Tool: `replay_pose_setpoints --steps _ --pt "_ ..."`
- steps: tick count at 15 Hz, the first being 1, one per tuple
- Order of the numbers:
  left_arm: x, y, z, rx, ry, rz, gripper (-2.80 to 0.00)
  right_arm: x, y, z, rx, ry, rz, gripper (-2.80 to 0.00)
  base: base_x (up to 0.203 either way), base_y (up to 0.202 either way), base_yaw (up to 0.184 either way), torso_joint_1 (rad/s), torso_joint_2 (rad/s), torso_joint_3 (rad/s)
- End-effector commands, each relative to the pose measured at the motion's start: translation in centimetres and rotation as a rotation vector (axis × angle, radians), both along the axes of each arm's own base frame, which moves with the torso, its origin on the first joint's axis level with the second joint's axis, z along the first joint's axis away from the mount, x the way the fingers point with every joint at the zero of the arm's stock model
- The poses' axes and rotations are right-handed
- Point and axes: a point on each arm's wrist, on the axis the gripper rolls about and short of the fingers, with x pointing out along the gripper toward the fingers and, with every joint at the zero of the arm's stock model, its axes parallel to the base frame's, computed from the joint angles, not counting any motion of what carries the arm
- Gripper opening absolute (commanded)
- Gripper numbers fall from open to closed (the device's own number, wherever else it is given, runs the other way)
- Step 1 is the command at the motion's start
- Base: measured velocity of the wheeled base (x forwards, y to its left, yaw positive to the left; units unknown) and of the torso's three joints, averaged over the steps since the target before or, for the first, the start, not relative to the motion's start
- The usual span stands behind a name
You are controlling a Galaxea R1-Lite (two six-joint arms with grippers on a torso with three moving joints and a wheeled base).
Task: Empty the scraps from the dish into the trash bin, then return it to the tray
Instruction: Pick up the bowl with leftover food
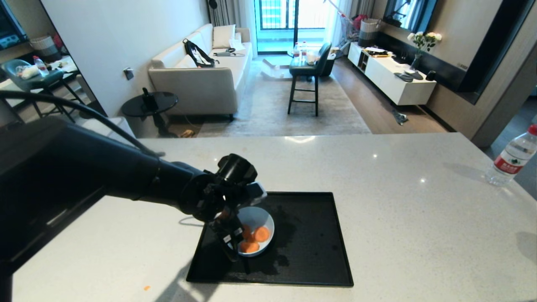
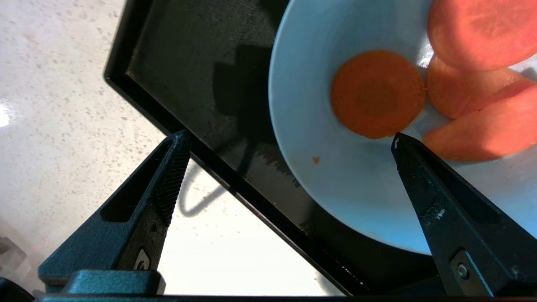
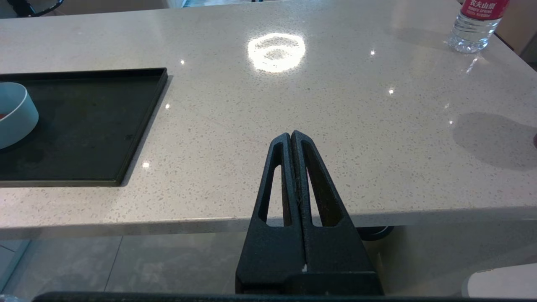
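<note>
Dish [image 1: 256,218]: small pale-blue bowl, deep-sided, standing upright on the left half of the tray [image 1: 310,251], close to that tray's left rim. Not yet lifted.

Scraps [image 1: 254,239]: orange carrot slices, round and flat, lying overlapped in the bowl's bottom; the left wrist view shows one slice whole and others partly out of frame.

Tray: flat glossy black rectangle with low raised rim, set on the pale speckled countertop [image 1: 398,188].

Left gripper [image 1: 231,245]: fingers spread wide, straddling the bowl's left wall, one finger [image 2: 423,176] over the interior, the other [image 2: 172,167] outside past the tray rim. Nothing clamped. Judged to be set for a rim pinch, the wall standing between the fingers.

Right gripper [image 3: 291,136]: fingers pressed together, empty, parked off the counter's near edge, well apart from the tray.

Trash bin: not in any view.

Water bottle [image 1: 512,156]: upright at the counter's far right, well clear of the work.
</note>
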Motion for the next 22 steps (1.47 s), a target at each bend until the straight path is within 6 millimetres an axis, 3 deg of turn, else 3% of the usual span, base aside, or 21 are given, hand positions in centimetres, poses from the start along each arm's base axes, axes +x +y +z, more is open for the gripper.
replay_pose_setpoints --steps 1,22 --pt "0.1 -0.1 -0.5 0.010 0.011 -0.004 0.00 0.0 0.0 0.0 0.000 -0.001 0.000 -2.80 0.000 0.000 0.000 0.000 0.00 0.000" --pt "2.5 1.4 -1.1 0.007 -0.033 0.035 0.00 0.0 0.0 0.0 0.000 0.000 0.000 -2.80 0.000 0.000 0.000 0.000 0.00 0.000"
